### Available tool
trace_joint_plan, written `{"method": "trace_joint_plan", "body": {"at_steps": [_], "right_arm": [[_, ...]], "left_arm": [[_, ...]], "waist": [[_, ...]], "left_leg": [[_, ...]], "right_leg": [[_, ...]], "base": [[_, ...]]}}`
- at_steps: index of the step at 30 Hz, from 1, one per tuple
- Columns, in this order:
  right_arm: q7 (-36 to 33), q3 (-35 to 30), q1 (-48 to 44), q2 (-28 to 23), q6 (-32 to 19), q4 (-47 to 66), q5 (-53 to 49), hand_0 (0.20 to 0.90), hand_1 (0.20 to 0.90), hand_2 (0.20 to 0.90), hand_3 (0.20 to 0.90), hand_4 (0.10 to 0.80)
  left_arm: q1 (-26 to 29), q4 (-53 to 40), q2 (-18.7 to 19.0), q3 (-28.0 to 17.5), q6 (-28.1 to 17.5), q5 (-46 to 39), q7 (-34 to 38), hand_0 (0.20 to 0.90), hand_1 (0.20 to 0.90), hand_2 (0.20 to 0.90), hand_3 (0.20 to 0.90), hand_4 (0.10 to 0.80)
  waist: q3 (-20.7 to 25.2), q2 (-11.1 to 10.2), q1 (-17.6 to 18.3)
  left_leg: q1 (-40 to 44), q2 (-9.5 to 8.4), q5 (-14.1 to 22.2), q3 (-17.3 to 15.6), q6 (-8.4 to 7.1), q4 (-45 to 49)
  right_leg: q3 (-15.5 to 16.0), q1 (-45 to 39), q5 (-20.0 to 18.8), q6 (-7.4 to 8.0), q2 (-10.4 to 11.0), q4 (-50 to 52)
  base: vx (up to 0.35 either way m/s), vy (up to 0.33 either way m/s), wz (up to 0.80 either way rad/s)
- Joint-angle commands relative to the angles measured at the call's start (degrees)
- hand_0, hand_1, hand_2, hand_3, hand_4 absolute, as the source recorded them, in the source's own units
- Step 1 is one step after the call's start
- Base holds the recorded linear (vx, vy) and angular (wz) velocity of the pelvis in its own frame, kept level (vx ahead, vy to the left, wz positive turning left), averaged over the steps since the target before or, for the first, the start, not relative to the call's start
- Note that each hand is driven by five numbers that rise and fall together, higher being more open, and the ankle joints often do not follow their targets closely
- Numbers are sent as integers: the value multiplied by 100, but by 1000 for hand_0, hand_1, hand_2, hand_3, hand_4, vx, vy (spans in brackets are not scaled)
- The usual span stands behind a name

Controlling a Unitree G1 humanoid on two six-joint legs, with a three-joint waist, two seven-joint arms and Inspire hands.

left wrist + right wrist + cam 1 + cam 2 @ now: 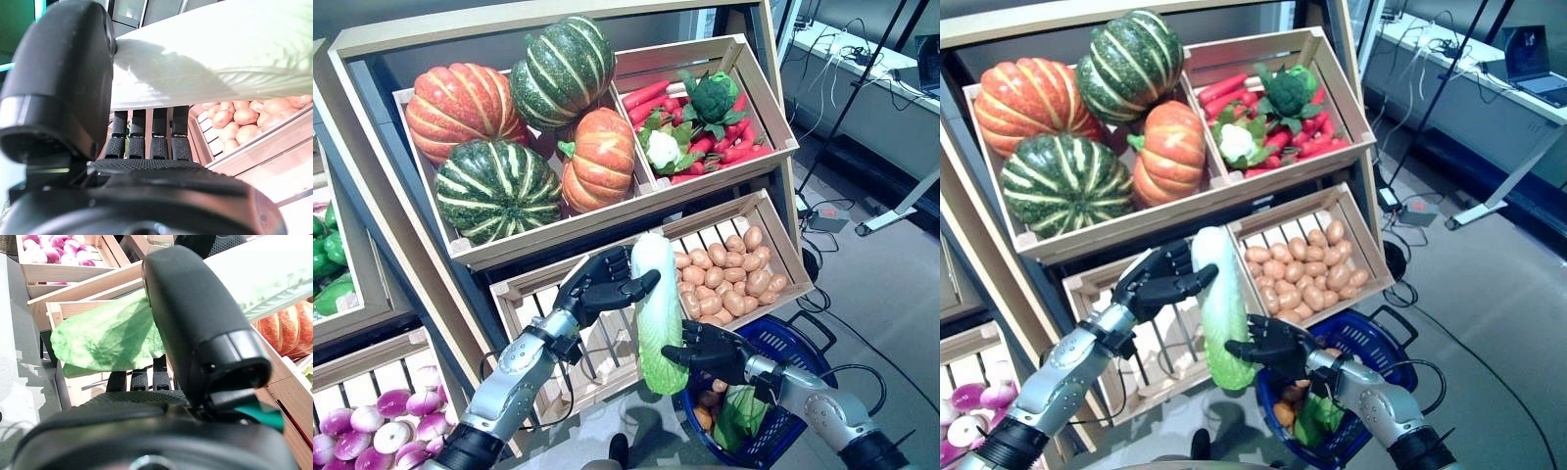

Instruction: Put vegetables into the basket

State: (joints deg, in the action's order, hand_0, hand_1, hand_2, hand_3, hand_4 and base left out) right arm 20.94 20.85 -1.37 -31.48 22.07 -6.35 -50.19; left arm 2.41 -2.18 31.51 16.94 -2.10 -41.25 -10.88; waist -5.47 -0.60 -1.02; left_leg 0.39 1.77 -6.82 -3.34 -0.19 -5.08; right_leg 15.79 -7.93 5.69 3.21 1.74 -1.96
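A long pale-green napa cabbage (656,313) hangs upright in front of the wooden stand, between my two hands. My left hand (597,286) grips its white upper end, thumb on one side and fingers on the other, as the left wrist view (63,83) shows. My right hand (715,354) grips its leafy lower half (107,338) just left of the blue basket (813,343). The basket stands on the floor at lower right. It holds small orange-brown vegetables (708,403) and a green leafy one (744,411).
The stand's lower crates are close behind the cabbage: a potato crate (729,274) at right and a slatted crate (548,323) at left. Upper crates sit above. A desk, cables and a stand foot (891,211) are on the grey floor at right.
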Motion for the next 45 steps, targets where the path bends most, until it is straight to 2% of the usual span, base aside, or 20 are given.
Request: {"method": "trace_joint_plan", "body": {"at_steps": [1,2,3,10,19,26,29,31,33,34,36,38,40,45], "right_arm": [[-68,-170,-373,39,-467,283,-597,300,300,300,300,400],[-70,-192,-361,31,-476,278,-596,300,300,300,300,400],[-105,-229,-344,19,-497,282,-602,300,300,300,300,400],[-376,-591,-179,-27,-731,335,-815,300,300,300,300,400],[-908,-1369,293,105,-1101,448,-862,300,300,300,300,400],[-1840,-2081,720,619,-2052,389,-1077,300,300,300,300,400],[-2239,-2271,697,756,-2374,257,-1075,300,300,300,300,400],[-2737,-2389,462,813,-2787,34,-1145,300,300,300,300,400],[-2929,-2441,153,842,-3061,-182,-1183,300,300,300,300,400],[-2958,-2447,100,831,-3104,-214,-1197,300,300,300,300,400],[-3315,-2478,-266,775,-3413,-459,-1271,300,300,300,300,400],[-3414,-2491,-340,758,-3481,-520,-1323,300,300,300,300,400],[-3642,-2484,-539,808,-3618,-839,-1475,300,300,300,300,400],[-3776,-2329,-861,917,-3892,-1264,-1530,300,300,300,300,400]], "left_arm": [[637,-649,-116,225,-466,-431,-685,312,312,312,312,408],[635,-633,-114,215,-466,-452,-694,559,559,559,559,573],[607,-643,-94,182,-453,-475,-686,900,900,900,900,800],[540,-671,-69,-21,-380,-538,-574,900,900,900,900,800],[123,-716,-50,-569,-239,-441,-553,900,900,900,900,800],[-355,-720,-152,-1056,-331,-151,-269,900,900,900,900,800],[-378,-649,-133,-1176,-474,-101,-152,900,900,900,900,800],[-250,-569,-38,-1268,-840,-136,135,900,900,900,900,800],[-6,-486,7,-1301,-1207,-88,406,900,900,900,900,800],[41,-475,12,-1304,-1245,-79,443,900,900,900,900,800],[365,-445,45,-1315,-1652,132,755,900,900,900,900,800],[430,-487,54,-1343,-1753,132,799,900,900,900,900,800],[576,-633,29,-1394,-2094,341,1003,900,900,900,900,800],[891,-708,-36,-1345,-2471,657,1300,900,900,900,900,800]], "waist": [[336,-198,-53],[338,-199,-50],[339,-199,-44],[309,-197,-9],[232,-189,106],[108,-168,190],[-26,-140,197],[-398,-59,213],[-803,-10,214],[-864,-4,216],[-1374,37,211],[-1490,53,213],[-1845,76,154],[-2206,129,59]], "left_leg": [[409,17,759,-38,-121,8],[407,17,760,-38,-121,8],[406,22,759,-35,-126,8],[411,40,760,-66,-119,8],[386,82,751,-129,-116,8],[276,142,690,-197,-137,8],[149,146,657,-216,-140,8],[-147,158,548,-214,-139,44],[-576,136,523,-166,-147,344],[-655,130,527,-154,-150,414],[-1278,92,535,-108,-200,1031],[-1516,96,568,-108,-216,1285],[-2123,90,666,-69,-266,1953],[-2833,36,804,-15,-209,2573]], "right_leg": [[-325,274,-760,322,406,-304],[-326,276,-760,323,405,-304],[-337,279,-761,325,403,-304],[-365,286,-762,318,387,-304],[-458,344,-757,284,318,-304],[-542,452,-744,236,226,-304],[-555,562,-744,199,187,-298],[-613,968,-624,107,137,41],[-625,1354,-547,26,117,375],[-629,1420,-529,12,110,442],[-614,1932,-434,-75,103,979],[-591,2135,-389,-103,115,1183],[-547,2584,-289,-170,163,1672],[-523,3253,-140,-238,212,2319]], "base": [[0,0,0],[0,0,0],[0,0,0],[0,0,0],[1,-37,-3],[11,-64,-9],[-64,-48,-3],[-285,-50,-2],[-340,-33,-1],[-247,-18,0],[-312,-50,7],[-179,-35,8],[-147,-46,10],[-137,-42,10]]}}
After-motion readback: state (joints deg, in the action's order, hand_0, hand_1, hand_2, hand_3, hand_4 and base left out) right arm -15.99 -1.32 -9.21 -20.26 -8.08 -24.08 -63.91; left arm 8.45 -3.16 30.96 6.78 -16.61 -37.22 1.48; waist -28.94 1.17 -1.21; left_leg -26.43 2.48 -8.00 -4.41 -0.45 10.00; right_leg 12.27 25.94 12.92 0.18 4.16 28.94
